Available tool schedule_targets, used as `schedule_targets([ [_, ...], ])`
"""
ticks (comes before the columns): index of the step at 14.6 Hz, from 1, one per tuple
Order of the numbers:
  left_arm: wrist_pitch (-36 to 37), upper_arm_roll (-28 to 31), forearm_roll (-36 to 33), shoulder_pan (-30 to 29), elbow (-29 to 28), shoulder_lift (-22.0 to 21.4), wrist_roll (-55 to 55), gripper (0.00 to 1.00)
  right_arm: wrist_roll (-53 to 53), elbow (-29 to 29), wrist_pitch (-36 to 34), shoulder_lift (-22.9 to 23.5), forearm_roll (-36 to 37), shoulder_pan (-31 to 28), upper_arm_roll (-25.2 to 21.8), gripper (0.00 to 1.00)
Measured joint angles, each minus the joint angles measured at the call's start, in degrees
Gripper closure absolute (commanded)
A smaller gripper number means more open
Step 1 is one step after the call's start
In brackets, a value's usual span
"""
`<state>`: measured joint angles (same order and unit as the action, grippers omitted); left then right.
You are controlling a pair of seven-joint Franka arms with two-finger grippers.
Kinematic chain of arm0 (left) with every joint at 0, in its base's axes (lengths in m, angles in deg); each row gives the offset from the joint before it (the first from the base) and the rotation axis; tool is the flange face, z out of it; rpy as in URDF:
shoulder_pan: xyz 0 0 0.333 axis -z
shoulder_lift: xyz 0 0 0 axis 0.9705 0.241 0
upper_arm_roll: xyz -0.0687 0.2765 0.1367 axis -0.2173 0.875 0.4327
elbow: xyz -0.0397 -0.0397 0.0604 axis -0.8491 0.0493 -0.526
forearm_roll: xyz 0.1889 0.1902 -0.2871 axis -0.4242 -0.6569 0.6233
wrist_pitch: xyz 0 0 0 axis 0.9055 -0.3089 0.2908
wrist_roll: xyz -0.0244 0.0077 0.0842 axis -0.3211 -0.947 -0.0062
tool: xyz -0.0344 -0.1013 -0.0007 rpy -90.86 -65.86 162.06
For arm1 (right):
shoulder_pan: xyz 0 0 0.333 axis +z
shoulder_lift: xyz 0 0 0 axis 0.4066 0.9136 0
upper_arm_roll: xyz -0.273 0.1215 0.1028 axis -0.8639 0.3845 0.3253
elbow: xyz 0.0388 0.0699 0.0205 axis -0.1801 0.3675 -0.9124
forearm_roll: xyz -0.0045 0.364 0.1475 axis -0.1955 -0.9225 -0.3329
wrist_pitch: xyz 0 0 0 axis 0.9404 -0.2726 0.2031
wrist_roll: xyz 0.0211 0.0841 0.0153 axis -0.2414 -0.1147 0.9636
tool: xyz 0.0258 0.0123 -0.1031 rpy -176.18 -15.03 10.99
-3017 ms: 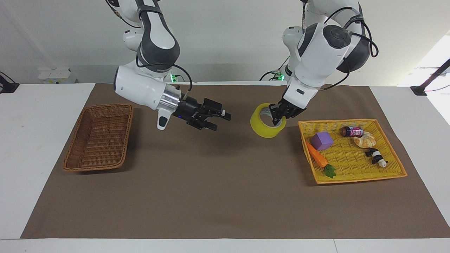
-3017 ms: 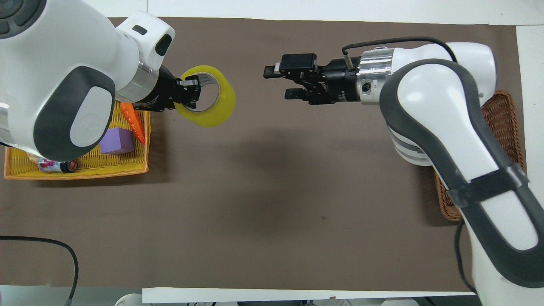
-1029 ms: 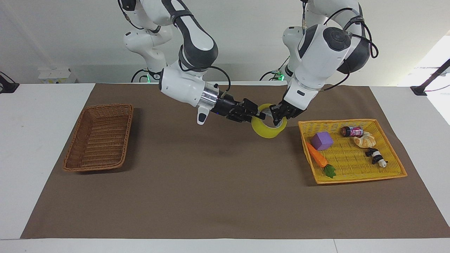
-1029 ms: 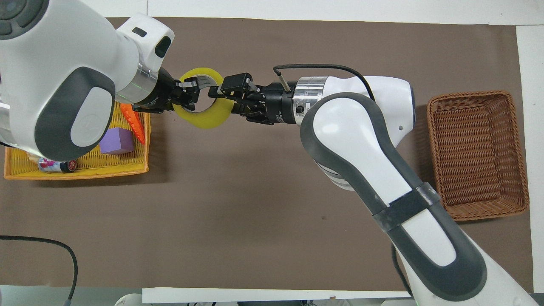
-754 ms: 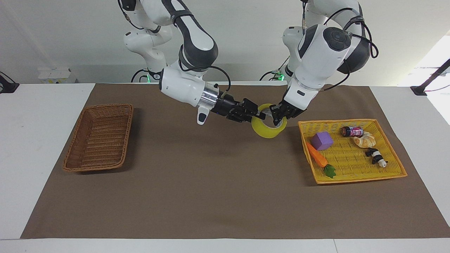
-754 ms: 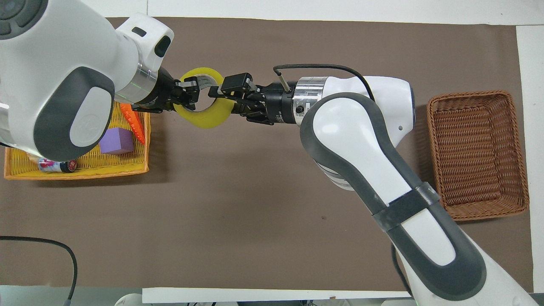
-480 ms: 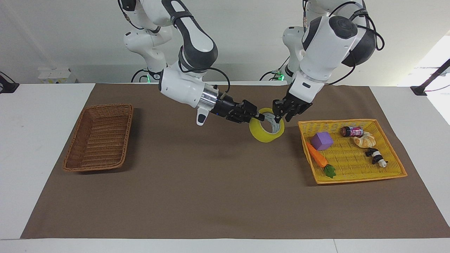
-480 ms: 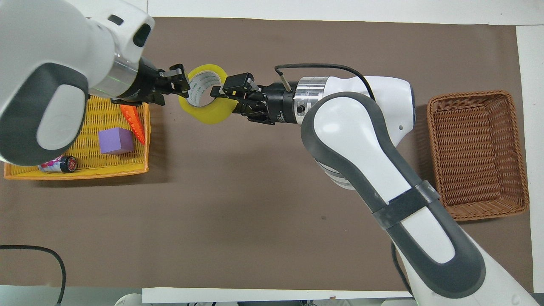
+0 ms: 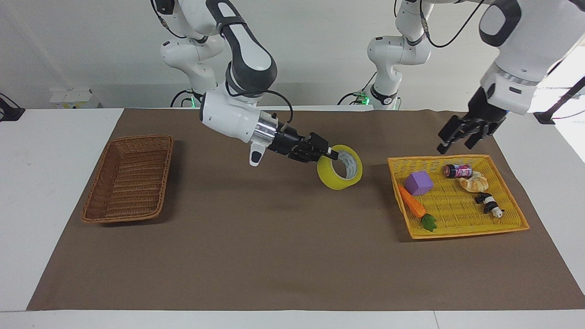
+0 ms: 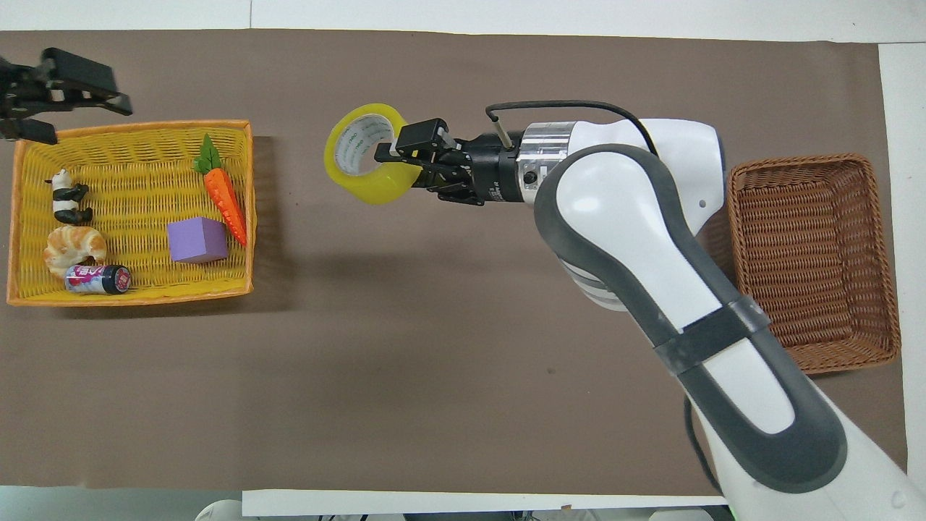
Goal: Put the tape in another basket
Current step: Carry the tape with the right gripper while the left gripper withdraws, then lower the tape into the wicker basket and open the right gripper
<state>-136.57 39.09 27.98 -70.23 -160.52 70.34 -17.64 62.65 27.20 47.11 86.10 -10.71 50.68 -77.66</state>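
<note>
I see the tape (image 9: 340, 167) as glossy, translucent yellow plastic film wound on a pale, matt core that looks like card; it hangs from my matt black right gripper (image 9: 330, 154), next to a bright brushed-metal wrist ring. The arm shells look like smooth, glossy white plastic with dark grey matt panels. Toward that arm's end sits the basket (image 9: 129, 178), rough brown woven wicker. Under my left gripper (image 9: 457, 135) the yellow tray (image 9: 460, 224) is a finer, shinier weave. The brown table cover (image 9: 283, 256) looks like matt paper.
</note>
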Motion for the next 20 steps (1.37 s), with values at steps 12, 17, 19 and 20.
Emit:
schedule_targets([
  [12, 0.89, -0.44, -4.03, -14.72, -1.56, -0.81, 13.7, 0.0, 33.72, -1.5, -42.82, -0.81, 33.82, -47.4, -0.9, 1.0],
  [17, 5.16, -1.13, -7.8, -7.64, -3.14, -2.22, 13.08, 0.0, 48.84, -0.27, -44.73, 0.16, 41.82, -56.98, -0.89, 1.0],
  [19, 7.27, -1.2, -8.16, -6.08, -3.55, -2.65, 13.07, 0.0, 52.23, 0.37, -44.53, 1.88, 42.72, -57.3, -0.87, 1.0],
  [20, 7.75, -1.27, -8.25, -5.67, -3.76, -2.66, 13.07, 0.0, 53.09, 0.66, -44.16, 2.73, 43.34, -57.28, -0.72, 1.0],
])
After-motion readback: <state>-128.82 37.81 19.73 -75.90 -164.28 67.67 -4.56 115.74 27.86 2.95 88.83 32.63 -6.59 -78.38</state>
